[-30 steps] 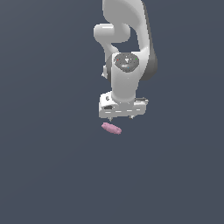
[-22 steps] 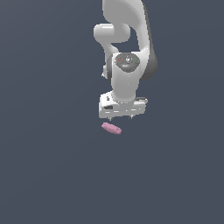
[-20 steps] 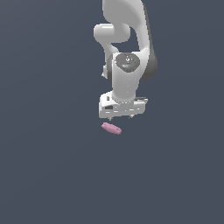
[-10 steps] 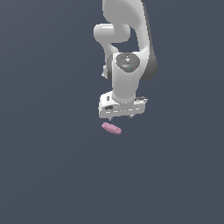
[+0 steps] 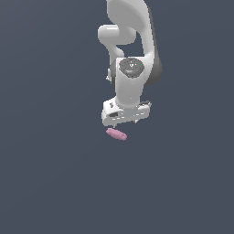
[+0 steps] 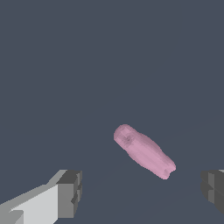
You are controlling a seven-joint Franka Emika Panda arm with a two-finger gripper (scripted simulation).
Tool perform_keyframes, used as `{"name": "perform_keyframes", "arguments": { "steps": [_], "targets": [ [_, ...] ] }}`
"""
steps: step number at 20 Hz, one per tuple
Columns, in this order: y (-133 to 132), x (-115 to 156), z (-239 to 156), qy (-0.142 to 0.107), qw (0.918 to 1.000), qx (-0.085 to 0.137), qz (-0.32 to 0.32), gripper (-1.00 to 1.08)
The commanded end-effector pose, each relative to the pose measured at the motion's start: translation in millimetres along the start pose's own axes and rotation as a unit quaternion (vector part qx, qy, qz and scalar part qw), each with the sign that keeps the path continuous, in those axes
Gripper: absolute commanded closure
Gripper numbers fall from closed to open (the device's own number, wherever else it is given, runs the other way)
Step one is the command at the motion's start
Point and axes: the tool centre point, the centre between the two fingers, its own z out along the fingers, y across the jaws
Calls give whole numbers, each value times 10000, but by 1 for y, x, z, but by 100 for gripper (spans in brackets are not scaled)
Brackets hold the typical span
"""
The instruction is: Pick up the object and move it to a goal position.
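Observation:
The object is a small pink capsule-like piece lying on the dark grey floor, just below the white hand in the exterior view. In the wrist view the pink piece lies slanted, between and a little ahead of the two fingers. My gripper is open and empty. One grey fingertip shows on one side and the other fingertip at the frame's edge. In the exterior view the fingertips just show below the hand, which hovers close over the piece.
The white arm rises upright behind the hand. A plain dark grey floor spreads all around; no goal marker shows.
The hand has sunk slightly toward the pink piece. The piece has not moved.

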Motion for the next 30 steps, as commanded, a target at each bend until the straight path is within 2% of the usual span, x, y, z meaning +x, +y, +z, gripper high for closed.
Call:
{"name": "perform_keyframes", "arguments": {
  "steps": [1, 8, 15, 21, 30],
  "targets": [
    [2, -1, 4, 7, 9998, -6, -192, -92],
    [10, -4, 18, 35, 9955, -27, -949, -92],
    [18, -8, 34, 69, 9830, -49, -1833, -92],
    [24, -12, 47, 101, 9660, -65, -2582, -92],
    [31, -18, 65, 153, 9323, -87, -3611, -92]
  ]
}}
